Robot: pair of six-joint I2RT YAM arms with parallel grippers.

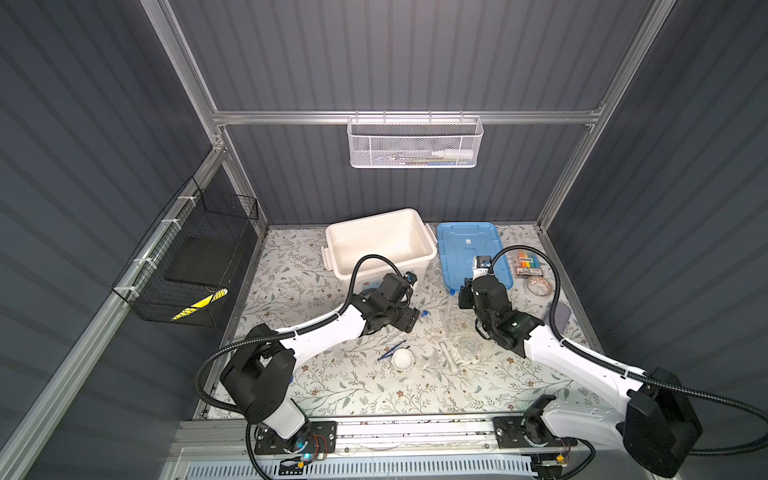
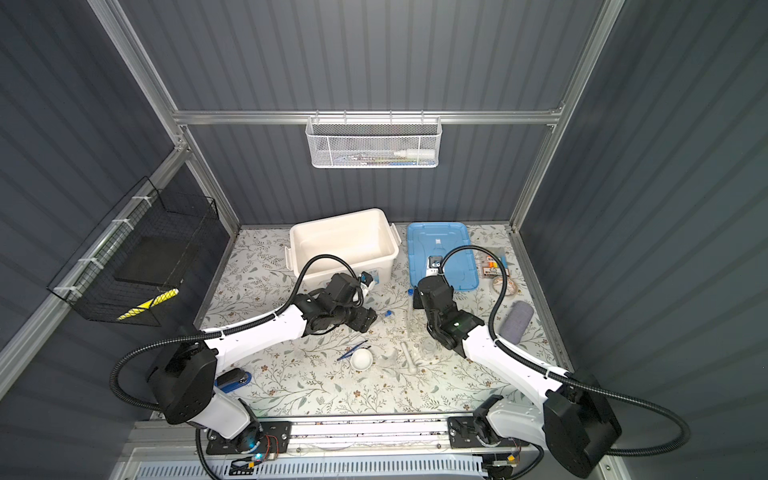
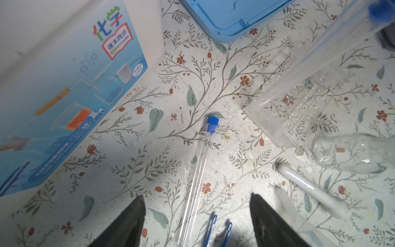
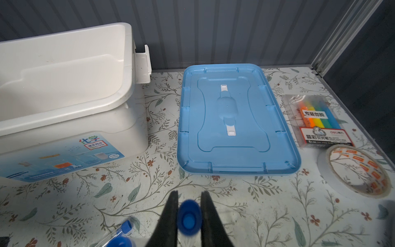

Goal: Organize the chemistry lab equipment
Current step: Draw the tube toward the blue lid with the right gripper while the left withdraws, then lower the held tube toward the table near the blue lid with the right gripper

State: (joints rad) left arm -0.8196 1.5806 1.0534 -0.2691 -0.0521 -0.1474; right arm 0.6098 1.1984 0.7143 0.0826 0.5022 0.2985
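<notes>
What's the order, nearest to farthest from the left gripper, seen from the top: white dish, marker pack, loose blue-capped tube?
1. Loose blue-capped tube, on the table right by the left gripper.
2. White dish, toward the table's front.
3. Marker pack, far off at the back right.

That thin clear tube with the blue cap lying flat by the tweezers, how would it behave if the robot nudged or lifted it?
The tube is round and lies flat on the table, so a nudge would probably roll it. It looks thin, clear and smooth: likely light, stiff, rather slippery and perhaps breakable.
</notes>
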